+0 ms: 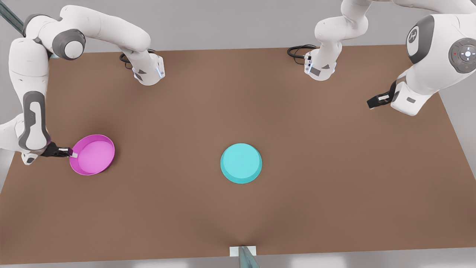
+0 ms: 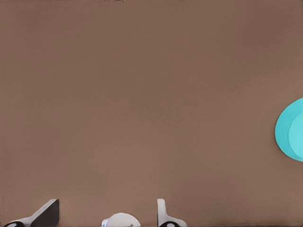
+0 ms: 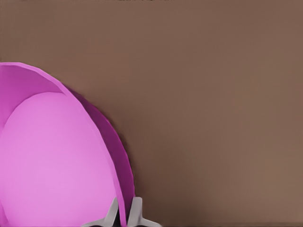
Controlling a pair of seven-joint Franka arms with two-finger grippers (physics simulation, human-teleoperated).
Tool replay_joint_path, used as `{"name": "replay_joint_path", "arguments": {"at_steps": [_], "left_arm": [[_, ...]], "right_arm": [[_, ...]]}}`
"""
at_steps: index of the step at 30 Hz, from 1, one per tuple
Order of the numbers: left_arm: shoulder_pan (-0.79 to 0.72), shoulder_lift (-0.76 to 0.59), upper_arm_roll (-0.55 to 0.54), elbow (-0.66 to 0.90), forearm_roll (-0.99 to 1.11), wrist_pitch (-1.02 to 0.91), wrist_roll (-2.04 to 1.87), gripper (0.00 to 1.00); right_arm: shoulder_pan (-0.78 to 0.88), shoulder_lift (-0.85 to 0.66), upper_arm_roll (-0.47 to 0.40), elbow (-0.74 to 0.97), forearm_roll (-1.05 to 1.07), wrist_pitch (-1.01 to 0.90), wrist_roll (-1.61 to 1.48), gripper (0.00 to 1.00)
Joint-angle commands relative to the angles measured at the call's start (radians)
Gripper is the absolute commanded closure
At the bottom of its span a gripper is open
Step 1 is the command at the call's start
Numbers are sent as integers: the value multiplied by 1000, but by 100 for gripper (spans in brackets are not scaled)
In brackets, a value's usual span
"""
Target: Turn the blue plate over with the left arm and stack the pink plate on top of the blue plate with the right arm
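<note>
1. My right gripper (image 1: 73, 153) is pinched on the rim of the round, shallow magenta-pink plate (image 1: 93, 155), at the front view's left. The hold is thin: one edge only, so the plate could swing or slip out.
2. The round turquoise-cyan plate (image 1: 241, 163) sits base-up mid-table on the brown table (image 1: 297, 208), well apart from my pink one. A tilted arrival could land it off-centre.
3. My left gripper (image 1: 373, 103) waits, fingers apart, empty, at the front view's right.

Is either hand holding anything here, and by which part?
The right hand pinches the pink plate by its rim. The left hand, open, holds nothing.
</note>
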Motion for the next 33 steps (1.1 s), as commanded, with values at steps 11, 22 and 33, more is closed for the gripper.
{"name": "replay_joint_path", "arguments": {"at_steps": [11,22,33], "left_arm": [[-1,1,-1,2,-4,12,511,0],[0,4,-1,4,-6,14,508,0],[2,4,-1,4,-6,17,504,0]], "right_arm": [[98,-17,92,95,59,-202,85,79],[691,3,131,262,155,-60,793,79],[914,109,132,368,160,81,1047,79]]}}
